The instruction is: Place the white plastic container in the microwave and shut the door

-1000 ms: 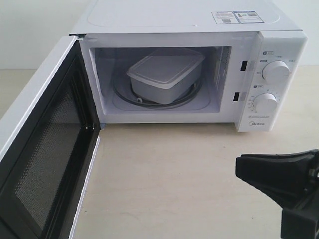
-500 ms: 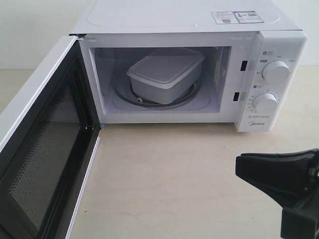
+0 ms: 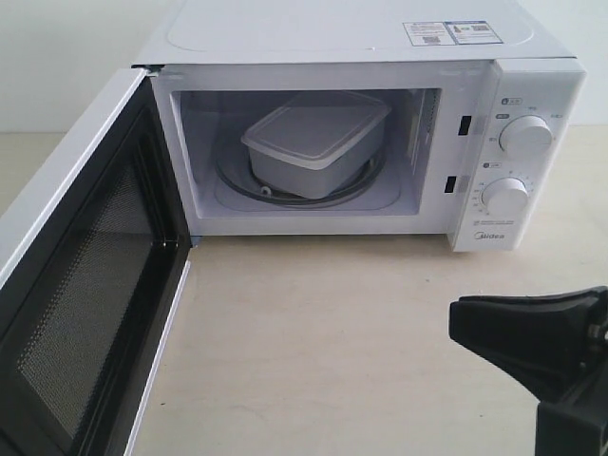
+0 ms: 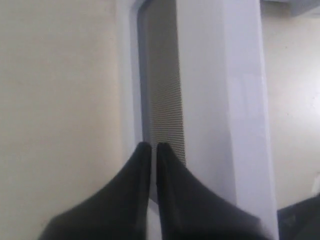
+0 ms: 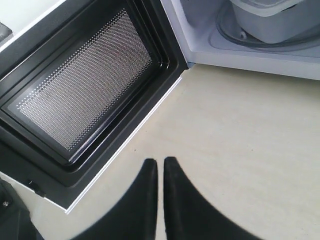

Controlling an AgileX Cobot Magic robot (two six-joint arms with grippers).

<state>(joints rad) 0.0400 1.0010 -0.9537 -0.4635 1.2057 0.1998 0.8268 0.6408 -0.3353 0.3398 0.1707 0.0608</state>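
White plastic container (image 3: 313, 142) sits inside the microwave (image 3: 361, 38). The door (image 3: 85, 275) still stands open. Left gripper (image 4: 150, 146) is pressed together at its outer face, right gripper (image 5: 157, 161) likewise shut but before the microwave.

The white plastic container (image 3: 316, 142) sits inside the microwave (image 3: 285, 33), on the turntable (image 3: 249, 186). The door (image 3: 85, 275) stands open at the microwave's left side and reaches forward. Two dials (image 3: 525, 137) sit one above the other, right of the cavity. The microwave stands on the table (image 3: 332, 323). The right gripper (image 5: 157, 162) hangs before the microwave, and the left gripper (image 4: 150, 146) is at the door's outer face.
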